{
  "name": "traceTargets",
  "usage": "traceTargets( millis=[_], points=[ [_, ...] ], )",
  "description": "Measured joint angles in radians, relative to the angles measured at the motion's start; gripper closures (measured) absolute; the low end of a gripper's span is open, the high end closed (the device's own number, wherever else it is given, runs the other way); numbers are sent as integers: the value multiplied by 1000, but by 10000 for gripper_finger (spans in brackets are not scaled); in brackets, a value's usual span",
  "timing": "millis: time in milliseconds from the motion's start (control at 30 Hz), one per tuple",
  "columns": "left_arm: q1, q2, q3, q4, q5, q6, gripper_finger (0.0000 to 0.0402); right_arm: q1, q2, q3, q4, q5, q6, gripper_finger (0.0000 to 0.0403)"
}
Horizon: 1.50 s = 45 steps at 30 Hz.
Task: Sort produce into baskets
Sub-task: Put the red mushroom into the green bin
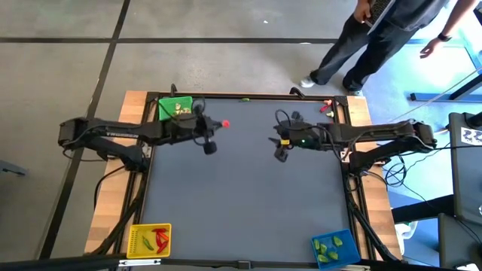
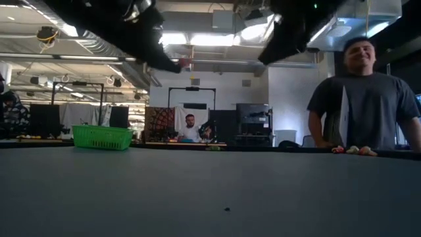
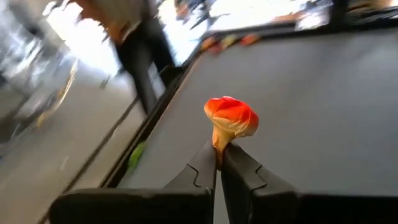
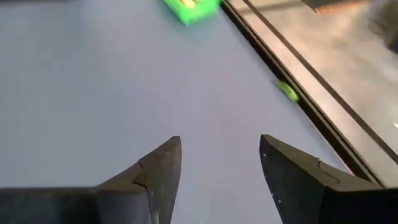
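One red piece (image 3: 231, 118) in left hand (image 3: 219, 163) — right hand (image 4: 219, 163) open-fingered, empty.

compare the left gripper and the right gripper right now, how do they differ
The left gripper is shut on a red-orange produce piece; the right gripper is open and holds nothing. The left gripper hangs near the green basket; the right gripper is farther from it. Both hang above the table.
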Motion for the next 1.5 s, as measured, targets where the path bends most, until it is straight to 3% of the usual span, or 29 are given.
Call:
traceTargets(
  millis=[200, 433, 567, 733, 1000, 1100, 1267, 1500],
  points=[
    [152, -85, 0, -260, -83, -158, 394, -109, 16, 0, -161, 12, -3, 196],
    [388, -114, 0, -538, -103, -358, 390, -288, 27, -6, -207, -133, -74, 199],
    [513, -97, 0, -608, -103, -412, 390, -374, 27, -6, -240, -181, -42, 199],
    [604, -90, -1, -625, -94, -416, 383, -434, 27, -7, -293, -144, 10, 199],
    [641, -88, 0, -622, -89, -427, 283, -540, 27, -7, -436, -85, 66, 199],
    [635, -88, -1, -645, -41, -430, 252, -609, 36, -7, -533, -84, 87, 199],
    [606, -88, -1, -643, -22, -432, 232, -738, 100, -8, -673, -108, 97, 199],
    [555, -88, -1, -643, -21, -430, 231, -804, 245, -9, -724, -116, 29, 199]
  ],
)
